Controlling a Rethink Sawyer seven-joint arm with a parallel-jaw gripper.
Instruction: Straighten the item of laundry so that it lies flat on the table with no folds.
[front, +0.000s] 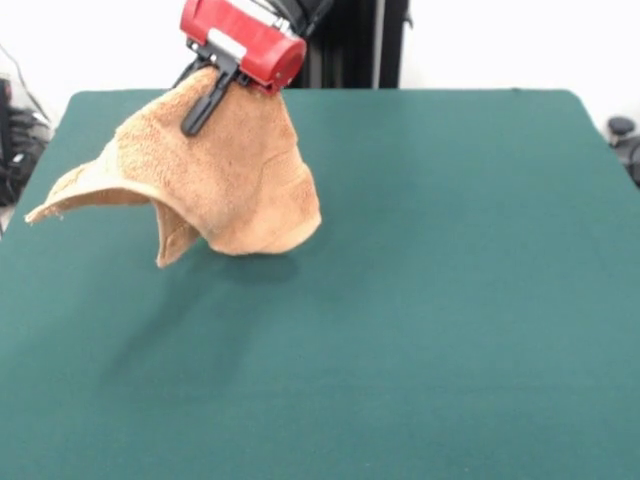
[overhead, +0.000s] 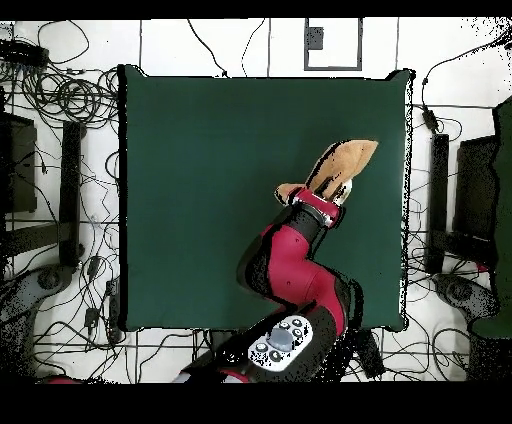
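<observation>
Front view: my gripper (front: 205, 95) is clamped on the top of the towel (front: 225, 175), which hangs below it, draped and folded, one corner flaring out sideways over the table (front: 450, 300). Overhead view: the towel (overhead: 345, 162) projects beyond the gripper (overhead: 335, 195), near one table (overhead: 200, 180) edge.

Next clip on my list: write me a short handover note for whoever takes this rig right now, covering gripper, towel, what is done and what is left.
Gripper: shut on the fluffy tan-orange terry-cloth towel, pinching it near its top.
Towel: lifted and hanging from the gripper in draped folds, one corner sticking out sideways. In the front view it hangs over the far left part of the dark green felt-topped table, a faint shadow beneath it. Its lowest edge is clear of the table.
Done: towel grasped and raised.
Left: lay it down and spread it flat with no folds.
</observation>
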